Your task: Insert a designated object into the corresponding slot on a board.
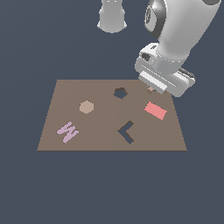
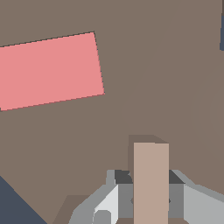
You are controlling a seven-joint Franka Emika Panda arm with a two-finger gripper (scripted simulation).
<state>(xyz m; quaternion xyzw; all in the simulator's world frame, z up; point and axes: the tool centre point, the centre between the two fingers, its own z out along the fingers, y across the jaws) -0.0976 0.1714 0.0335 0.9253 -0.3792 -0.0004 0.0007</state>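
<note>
Tan chevron block [image 2: 151,181] clenched between gripper [image 2: 148,199] fingers [image 2: 107,205], over brown board [image 2: 144,87], near red rectangle [image 2: 48,72], chevron slot [image 1: 127,131] toward board's front edge, well apart

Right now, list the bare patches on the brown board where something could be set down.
Free: the large flat brown board between tan hexagon and navy chevron slot, plus its near-right corner. Crowded: far-right corner, under the gripper, beside the red rectangle.
</note>
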